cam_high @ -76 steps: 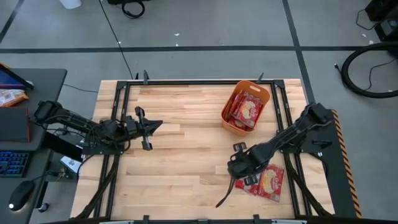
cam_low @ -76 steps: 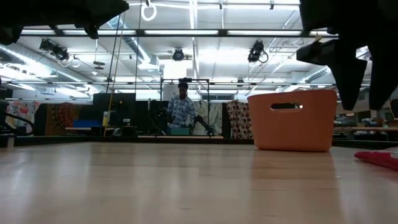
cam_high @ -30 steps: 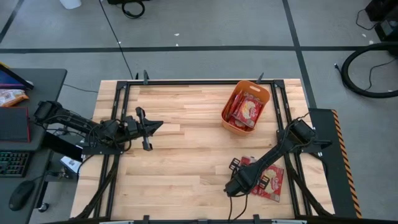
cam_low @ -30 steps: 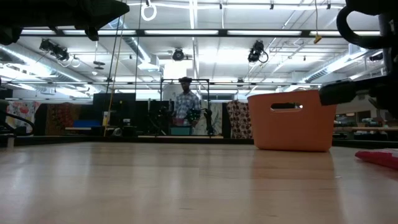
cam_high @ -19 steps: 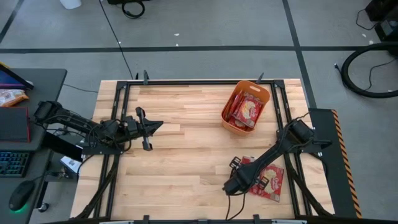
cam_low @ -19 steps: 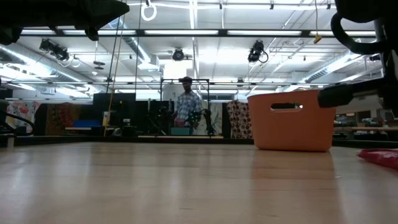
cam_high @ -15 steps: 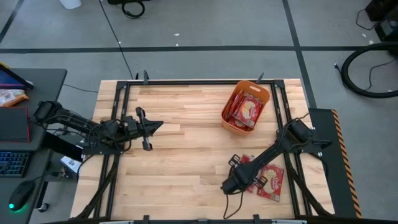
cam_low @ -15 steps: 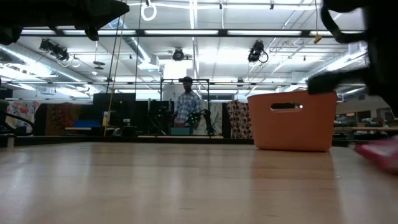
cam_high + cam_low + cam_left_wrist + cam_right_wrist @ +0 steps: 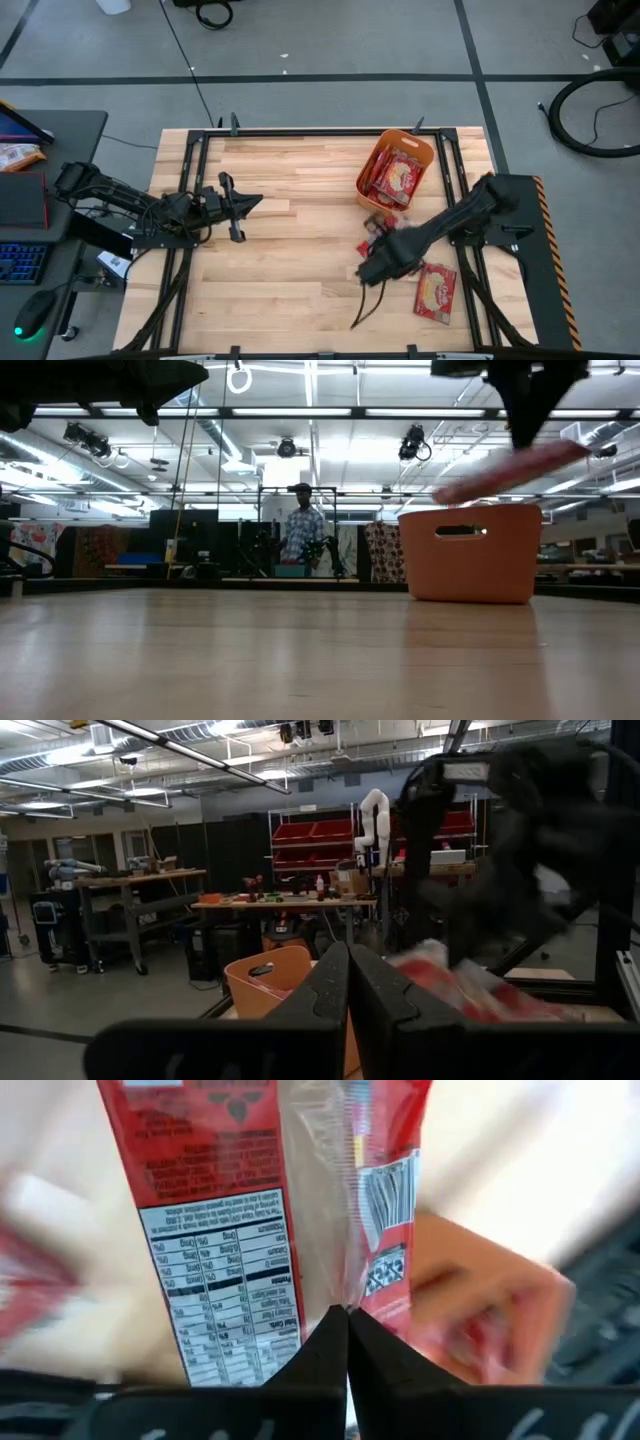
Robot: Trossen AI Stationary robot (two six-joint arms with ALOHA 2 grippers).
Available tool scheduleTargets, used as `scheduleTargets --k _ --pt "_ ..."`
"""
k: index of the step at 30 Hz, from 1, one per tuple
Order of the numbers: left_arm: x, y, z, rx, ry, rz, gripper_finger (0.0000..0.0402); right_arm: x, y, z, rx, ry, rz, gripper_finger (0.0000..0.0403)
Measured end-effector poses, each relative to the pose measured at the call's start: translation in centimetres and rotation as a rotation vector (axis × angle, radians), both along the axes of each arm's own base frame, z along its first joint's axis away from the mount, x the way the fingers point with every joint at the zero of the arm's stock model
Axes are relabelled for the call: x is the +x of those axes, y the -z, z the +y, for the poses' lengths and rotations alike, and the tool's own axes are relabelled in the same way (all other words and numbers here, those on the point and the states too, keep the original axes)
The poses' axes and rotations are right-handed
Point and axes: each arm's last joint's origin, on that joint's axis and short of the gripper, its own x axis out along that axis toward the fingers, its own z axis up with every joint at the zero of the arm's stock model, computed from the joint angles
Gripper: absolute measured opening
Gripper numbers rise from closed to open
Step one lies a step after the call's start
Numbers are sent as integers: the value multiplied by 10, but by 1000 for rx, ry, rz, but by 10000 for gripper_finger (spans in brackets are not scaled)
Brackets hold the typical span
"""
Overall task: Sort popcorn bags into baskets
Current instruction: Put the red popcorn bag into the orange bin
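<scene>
Popcorn bags, red flat packets:
- One lifted bag [image 9: 270, 1210], raised off the table, pinched at one edge; back face showing, with white nutrition panel and barcode; in the low view it hangs tilted [image 9: 510, 472] above the tub's rim. From above it sits at about 7 o'clock of the tub.
- One bag [image 9: 436, 291] flat on the wood at about 5 o'clock of the table, cream-yellow round graphic up.
- Several bags [image 9: 397, 177] inside the tub, overlapping.

Basket: orange plastic tub [image 9: 376, 155], rounded corners, cut-out handle [image 9: 461, 531], at about 1 o'clock of the table.
</scene>
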Motion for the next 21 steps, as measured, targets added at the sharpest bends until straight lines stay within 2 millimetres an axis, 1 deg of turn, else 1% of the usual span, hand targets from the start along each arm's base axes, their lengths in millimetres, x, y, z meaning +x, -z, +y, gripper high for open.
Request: scheduleTargets --k 4,8,10,12,15,21 --pt "0 0 0 0 1 0 11 -19 -37 -28 -85 -6 -161 5" --pt "0 0 0 0 0 0 11 -37 -62 -56 -149 -30 -246 5" --pt "0 0 0 0 0 0 11 -45 -68 -72 -172 -20 -253 6" --pt "0 0 0 0 0 0 11 -50 -67 -86 -194 -10 -243 9" --pt "0 0 0 2 0 1 11 -57 -60 -105 -225 -8 -190 13" --pt "0 0 0 2 0 0 11 -59 -29 -143 -244 -49 -59 13"
